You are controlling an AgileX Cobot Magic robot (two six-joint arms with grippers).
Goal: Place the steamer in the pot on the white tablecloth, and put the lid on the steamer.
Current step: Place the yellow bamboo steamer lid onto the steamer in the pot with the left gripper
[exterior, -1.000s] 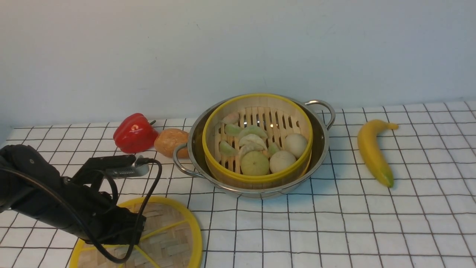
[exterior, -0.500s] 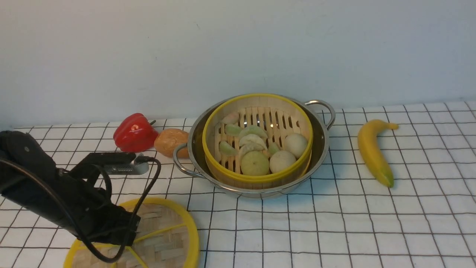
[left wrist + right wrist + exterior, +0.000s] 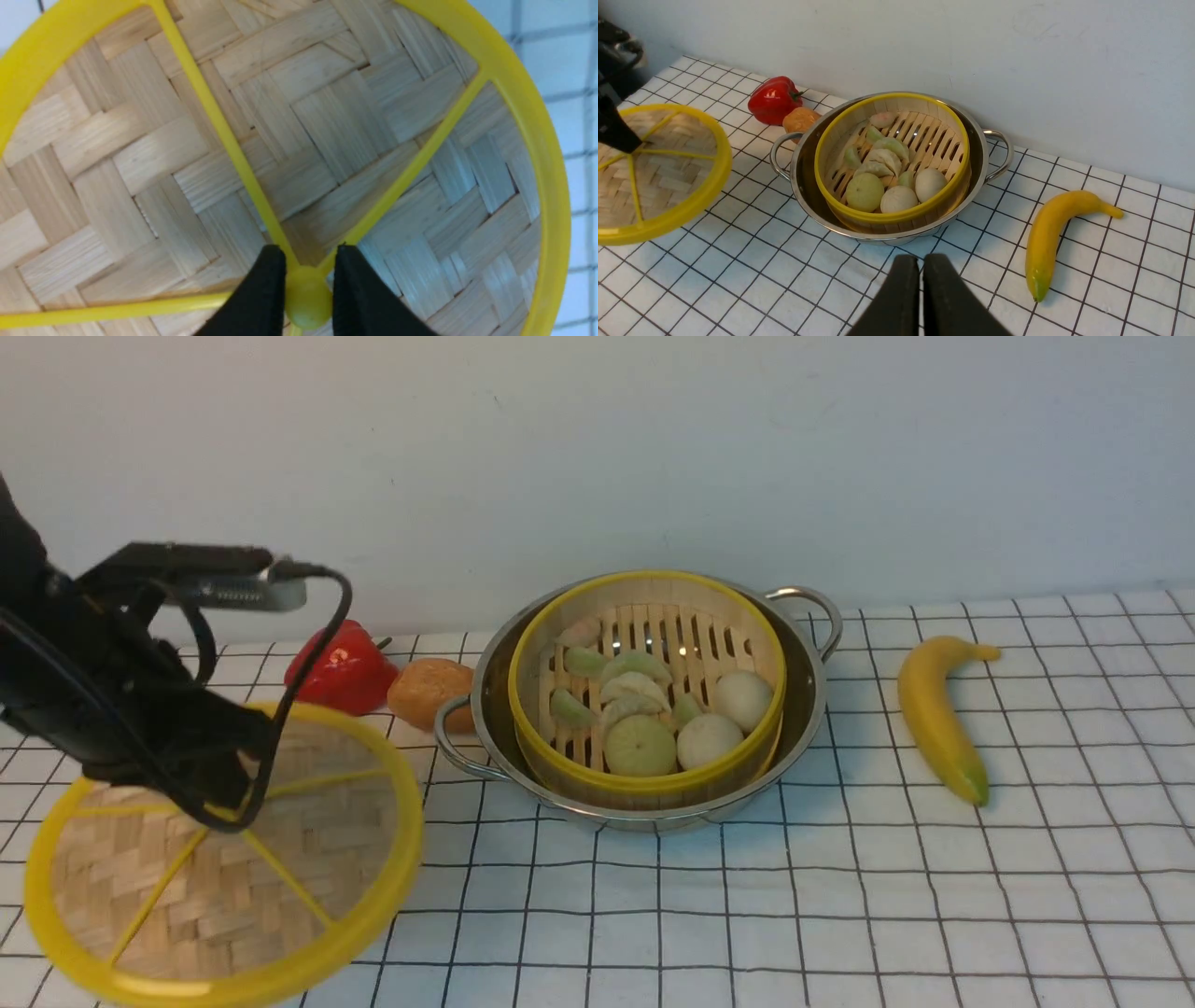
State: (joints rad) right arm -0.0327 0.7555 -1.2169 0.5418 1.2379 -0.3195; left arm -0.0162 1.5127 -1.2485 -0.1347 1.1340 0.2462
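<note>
- Left gripper: holding the lid; the fingertips are closed about the yellow central hub, one on each side.
- Lid: at the left, raised clear of the white tablecloth and well apart from the steamer. Yellow spokes run from hub to rim; the woven face is intact where visible.
- Red pepper: on the cloth, behind the lid, partly hidden by the left arm and the lid rim in the front view.
- Brown, rounded item: between the pepper and the pot, just beside both.
- Pot: on the cloth near the wall, upright, one looped handle at each side.
- Steamer: inside the pot, its yellow rim standing above the pot's rim; uncovered.
- Steamer contents: pale green and whitish dumpling-shaped pieces, a pinkish piece, a round green item and two whitish round items, all on the slatted base.
- Banana: on the cloth, right of the pot and apart from it, green tip toward the camera in the front view.
- Right gripper: seen in its wrist view only; narrow, a slim gap between the fingertips, holding nothing.
</note>
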